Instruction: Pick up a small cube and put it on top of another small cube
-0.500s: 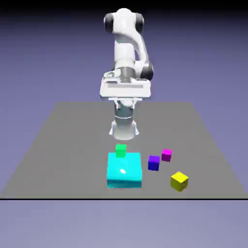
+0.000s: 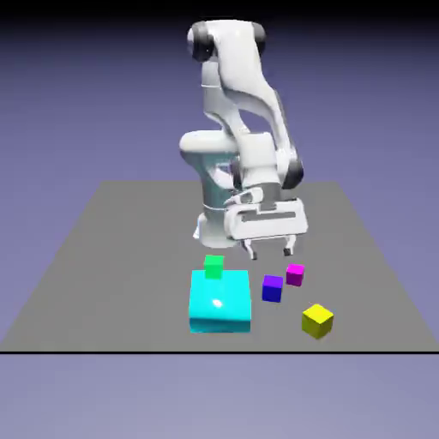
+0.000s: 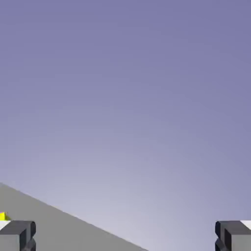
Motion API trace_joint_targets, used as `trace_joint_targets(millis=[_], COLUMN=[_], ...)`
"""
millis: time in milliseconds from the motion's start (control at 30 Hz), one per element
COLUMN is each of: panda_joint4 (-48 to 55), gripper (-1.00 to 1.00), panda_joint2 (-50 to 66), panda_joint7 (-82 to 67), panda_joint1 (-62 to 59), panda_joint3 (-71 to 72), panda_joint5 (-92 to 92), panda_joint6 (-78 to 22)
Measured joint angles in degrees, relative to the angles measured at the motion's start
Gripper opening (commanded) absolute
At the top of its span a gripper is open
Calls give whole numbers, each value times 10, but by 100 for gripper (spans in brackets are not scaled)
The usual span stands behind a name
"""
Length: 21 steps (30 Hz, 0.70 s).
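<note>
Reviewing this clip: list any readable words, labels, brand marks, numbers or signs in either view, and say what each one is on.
None: no text shows in either view.
The white arm and its end effector carry no marking.
The yellow cube, green cube, cyan block, blue cube and magenta cube have plain faces.
The grey table is unmarked.

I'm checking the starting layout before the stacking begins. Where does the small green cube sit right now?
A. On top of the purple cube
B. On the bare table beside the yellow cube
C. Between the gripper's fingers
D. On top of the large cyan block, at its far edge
D: in the exterior view the small green cube rests on the large cyan block, at its far edge.
</note>
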Motion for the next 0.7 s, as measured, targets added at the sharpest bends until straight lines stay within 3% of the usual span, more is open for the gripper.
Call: trace_joint_targets(millis=[333,567,600,700], panda_joint4=[53,124,130,118], gripper=[0,0,-100,-100], panda_joint2=[205,330,340,319], panda_joint7=[-107,-126,-128,-124], panda_joint1=[11,63,67,58], panda_joint3=[98,50,46,54], panda_joint5=[61,62,62,61], panda_joint6=[66,123,127,117])
